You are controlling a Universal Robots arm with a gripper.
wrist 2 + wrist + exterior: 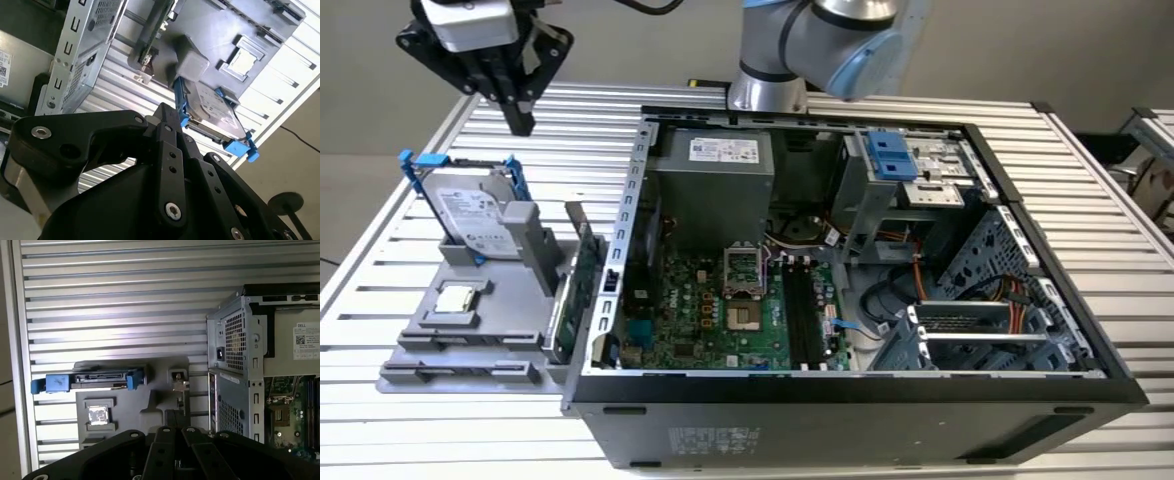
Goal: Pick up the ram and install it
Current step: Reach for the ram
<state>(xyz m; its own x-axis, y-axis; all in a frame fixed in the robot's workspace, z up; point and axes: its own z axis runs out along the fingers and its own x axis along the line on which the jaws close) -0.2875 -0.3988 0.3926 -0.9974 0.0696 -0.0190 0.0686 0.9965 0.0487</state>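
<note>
While the gripper [520,124] hung over the slatted table [374,270], above the far end of the grey fixture tray [454,375], its fingers [170,150] were pressed together, pinching nothing; both wrist views showed them closed flat against each other. The ram [562,320] stood on edge in the tray, along the side nearest the open computer case [854,400]. It was just beside the case wall and well apart from the gripper. A larger green card [591,262] stood on edge in the same row, farther back. A hard drive in a blue caddy [467,215] leaned at the tray's far end, and a small square chip [458,298] lay nearer the front. Inside the case, the motherboard [720,320] carried long black memory slots [803,315].
</note>
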